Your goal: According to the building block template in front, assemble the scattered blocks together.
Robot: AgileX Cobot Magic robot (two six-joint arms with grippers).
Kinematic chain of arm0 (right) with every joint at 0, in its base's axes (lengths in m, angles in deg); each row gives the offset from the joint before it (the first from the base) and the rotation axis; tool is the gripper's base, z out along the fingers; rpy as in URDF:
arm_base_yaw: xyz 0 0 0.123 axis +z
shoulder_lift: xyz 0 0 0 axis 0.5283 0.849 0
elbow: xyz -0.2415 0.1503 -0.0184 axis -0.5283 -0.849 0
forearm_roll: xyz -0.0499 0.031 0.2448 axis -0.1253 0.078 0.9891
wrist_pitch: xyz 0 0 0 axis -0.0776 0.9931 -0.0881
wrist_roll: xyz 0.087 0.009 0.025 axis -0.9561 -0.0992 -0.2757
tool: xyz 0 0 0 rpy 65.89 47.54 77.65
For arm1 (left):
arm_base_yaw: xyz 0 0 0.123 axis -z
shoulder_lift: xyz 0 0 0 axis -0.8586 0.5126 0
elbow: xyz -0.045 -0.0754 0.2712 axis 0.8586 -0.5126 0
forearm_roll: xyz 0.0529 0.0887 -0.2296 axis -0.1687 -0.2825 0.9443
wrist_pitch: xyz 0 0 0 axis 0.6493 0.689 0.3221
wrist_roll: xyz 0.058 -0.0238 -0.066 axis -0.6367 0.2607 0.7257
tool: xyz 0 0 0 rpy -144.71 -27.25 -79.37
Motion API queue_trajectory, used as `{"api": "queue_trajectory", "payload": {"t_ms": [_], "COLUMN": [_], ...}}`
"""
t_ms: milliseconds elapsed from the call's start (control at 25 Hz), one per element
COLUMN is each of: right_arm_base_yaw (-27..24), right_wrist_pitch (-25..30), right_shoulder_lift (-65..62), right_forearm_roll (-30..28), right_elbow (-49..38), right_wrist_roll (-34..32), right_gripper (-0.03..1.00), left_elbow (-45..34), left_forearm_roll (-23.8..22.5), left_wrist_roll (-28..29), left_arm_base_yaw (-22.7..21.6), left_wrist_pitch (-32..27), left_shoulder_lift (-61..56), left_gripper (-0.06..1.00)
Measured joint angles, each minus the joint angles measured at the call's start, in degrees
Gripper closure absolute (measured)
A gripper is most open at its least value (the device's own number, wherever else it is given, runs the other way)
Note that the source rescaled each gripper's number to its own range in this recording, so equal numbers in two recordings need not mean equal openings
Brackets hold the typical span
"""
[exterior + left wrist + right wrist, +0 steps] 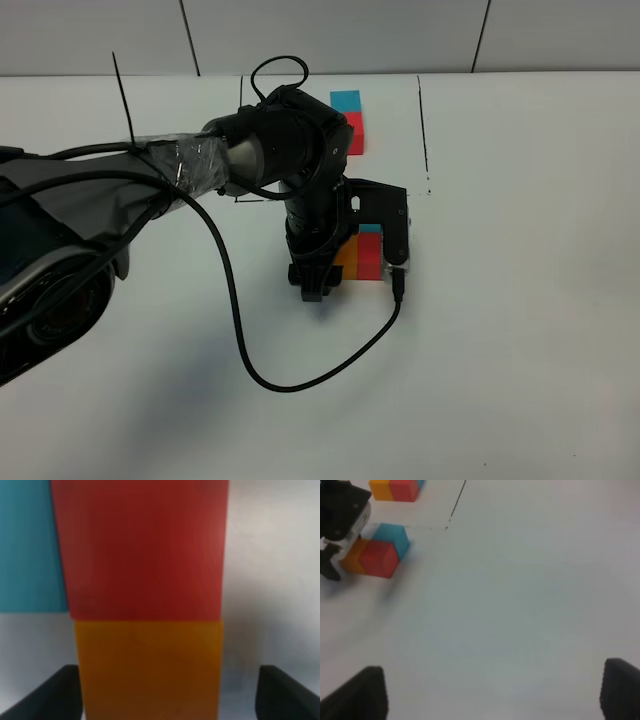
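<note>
The building block template [350, 118] lies at the back inside thin black lines; its blue and red cubes show and my left arm hides the rest. All three cubes show in the right wrist view [395, 489]. The scattered blocks sit joined in an L: orange block [347, 255], red block [371, 256], blue block [371, 230]. My left gripper [325, 275] is over them, open, one finger on either side of the orange block [147, 672], with a gap on one side. The red block [142, 550] and blue block [27, 545] lie beyond. My right gripper [490, 695] is open, empty, far from the blocks [377, 555].
The left arm's black cable [300, 382] loops over the white table in front of the blocks. A black line [422, 130] of the template's frame runs to the right of it. A tiled wall [400, 35] stands behind the table.
</note>
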Motion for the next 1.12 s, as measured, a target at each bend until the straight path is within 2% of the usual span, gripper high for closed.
{"api": "queue_trajectory", "payload": {"t_ms": [120,280,560,720,920,1120], "right_arm_base_yaw": [0.00,0.00,0.00,0.00,0.00,0.00], "right_wrist_pitch": [0.00,0.00,0.00,0.00,0.00,0.00], "right_shoulder_lift": [0.00,0.00,0.00,0.00,0.00,0.00], "right_forearm_roll": [0.00,0.00,0.00,0.00,0.00,0.00], "right_elbow": [0.00,0.00,0.00,0.00,0.00,0.00], "right_wrist_roll": [0.00,-0.04,-0.04,-0.06,-0.11,-0.11], "right_gripper": [0.24,0.24,0.24,0.24,0.24,0.24], "left_elbow": [0.00,0.00,0.00,0.00,0.00,-0.05], "left_forearm_roll": [0.00,-1.13,-12.13,-16.57,-16.08,-9.49], "left_wrist_roll": [0.91,4.24,15.41,20.41,23.97,24.99], "left_arm_base_yaw": [0.05,0.05,-0.77,-4.11,-11.29,-19.22], "left_wrist_pitch": [-1.40,-2.32,-5.86,-9.05,-12.14,-14.66], "left_shoulder_lift": [-1.94,-4.81,-9.40,-11.06,-12.07,-14.83], "left_gripper": [0.20,0.18,0.18,0.18,0.18,0.18]}}
